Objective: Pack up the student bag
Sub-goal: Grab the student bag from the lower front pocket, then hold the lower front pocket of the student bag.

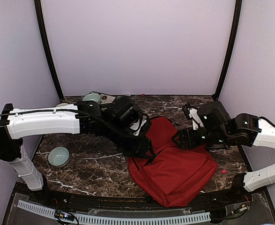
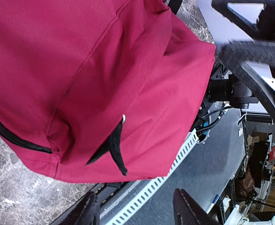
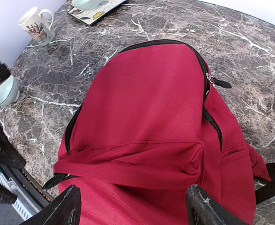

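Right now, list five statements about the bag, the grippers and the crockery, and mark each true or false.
1. The student bag lies on the marble table. True.
2. The right gripper is shut on a bag strap. False: it is open, gripping nothing.
3. A pale green bowl sits on the table, apart from the bag. True.
4. The mug lies inside the bag. False: it stands upright on the table, away from the bag.
5. The left gripper is open. True.

Nothing here can be read as words, brands or numbers. The backpack (image 3: 142, 117) shows plain red cloth. The mug (image 3: 34, 23) at the far left bears only a reddish drawing, and the tray (image 3: 104, 8) beside it has blurred pictures.
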You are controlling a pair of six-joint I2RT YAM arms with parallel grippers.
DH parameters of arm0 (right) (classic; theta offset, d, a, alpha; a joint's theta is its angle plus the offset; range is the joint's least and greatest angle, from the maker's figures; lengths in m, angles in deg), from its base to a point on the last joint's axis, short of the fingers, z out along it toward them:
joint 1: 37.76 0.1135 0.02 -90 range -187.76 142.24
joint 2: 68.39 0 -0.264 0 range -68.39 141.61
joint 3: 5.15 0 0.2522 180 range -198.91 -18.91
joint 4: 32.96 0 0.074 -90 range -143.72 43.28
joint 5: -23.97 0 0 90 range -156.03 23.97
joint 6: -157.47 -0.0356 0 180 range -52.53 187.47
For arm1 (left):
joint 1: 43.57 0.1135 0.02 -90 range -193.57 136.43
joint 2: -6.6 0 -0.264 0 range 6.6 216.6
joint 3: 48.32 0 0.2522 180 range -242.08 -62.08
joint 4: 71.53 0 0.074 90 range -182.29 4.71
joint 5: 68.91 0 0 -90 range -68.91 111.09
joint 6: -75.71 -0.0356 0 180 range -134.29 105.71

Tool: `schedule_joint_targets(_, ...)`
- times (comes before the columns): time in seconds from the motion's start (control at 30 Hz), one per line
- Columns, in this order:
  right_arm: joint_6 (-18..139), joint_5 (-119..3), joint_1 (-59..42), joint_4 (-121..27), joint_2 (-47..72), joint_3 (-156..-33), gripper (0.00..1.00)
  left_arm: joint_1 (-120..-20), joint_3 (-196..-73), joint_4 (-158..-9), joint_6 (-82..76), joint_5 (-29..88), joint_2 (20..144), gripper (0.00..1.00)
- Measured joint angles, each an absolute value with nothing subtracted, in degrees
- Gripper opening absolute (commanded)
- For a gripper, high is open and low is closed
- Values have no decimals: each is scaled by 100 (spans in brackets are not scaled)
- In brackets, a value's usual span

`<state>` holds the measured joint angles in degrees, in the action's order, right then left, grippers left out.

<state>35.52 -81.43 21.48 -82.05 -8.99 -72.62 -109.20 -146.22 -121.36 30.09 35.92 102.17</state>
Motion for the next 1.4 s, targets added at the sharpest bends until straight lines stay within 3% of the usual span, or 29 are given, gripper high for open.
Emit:
schedule_joint_targets(0.3, 3723, -8049, 1831, -7877, -683, -7188, 77, -11040, -15022, -12237, 3143, 3753, 10877, 44)
schedule_joint_targets(0.57, 3957, -7645, 1794, -7849, -534, -7092, 66, -11066, -15684, -12541, 2977, 3644, 11649, 0)
schedule_joint_targets(1.0, 4960, -6685, 1794, -7923, -626, -6793, 64, -11099, -15787, -12853, 2837, 3240, 11555, 0)
schedule_joint_targets(1.2, 5382, -6727, 1774, -7873, -396, -6773, 49, -11099, -15651, -12873, 2834, 3117, 11253, 0)
schedule_joint_targets(1.4, 5598, -6611, 1637, -7739, -263, -6705, 21, -11099, -15627, -12875, 2830, 3067, 11220, 0)
